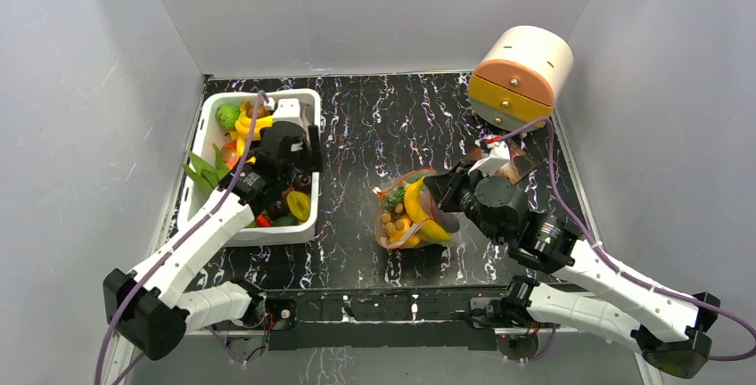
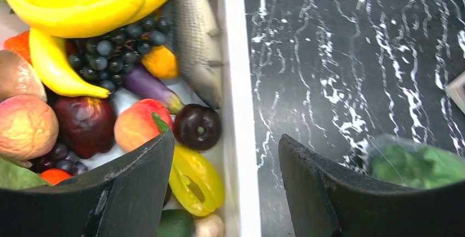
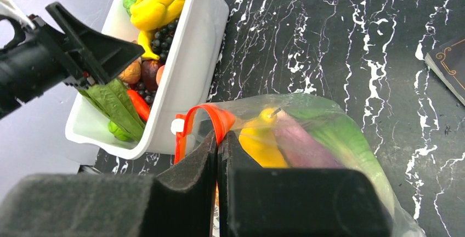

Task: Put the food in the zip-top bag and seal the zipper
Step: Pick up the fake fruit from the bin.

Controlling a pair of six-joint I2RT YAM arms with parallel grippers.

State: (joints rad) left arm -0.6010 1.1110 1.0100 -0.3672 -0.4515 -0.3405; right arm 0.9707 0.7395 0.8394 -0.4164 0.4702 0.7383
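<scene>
- White tub (image 1: 210,125) sits at the table's left and holds most of the food (image 2: 82,6).
- Zip-top bag (image 1: 412,211) lies mid-table, partly filled.
- Left gripper (image 2: 225,157) hangs wide apart, empty, above the tub's rim.
- Right gripper (image 3: 218,145) pinches the zipper (image 3: 220,118) tight.

- A robot test cell in a lab: plain pale panels (image 1: 374,11) close off the space beyond and to either side of the left gripper (image 2: 226,138) and the right gripper (image 3: 217,138).
- A black marble-print tabletop (image 1: 374,126) lies under both.
- Purple cables (image 1: 552,167) trail along the white arms (image 1: 201,238).
- Toy fruit and vegetables (image 2: 82,6) fill a white tub (image 2: 236,56) below the left gripper.
</scene>
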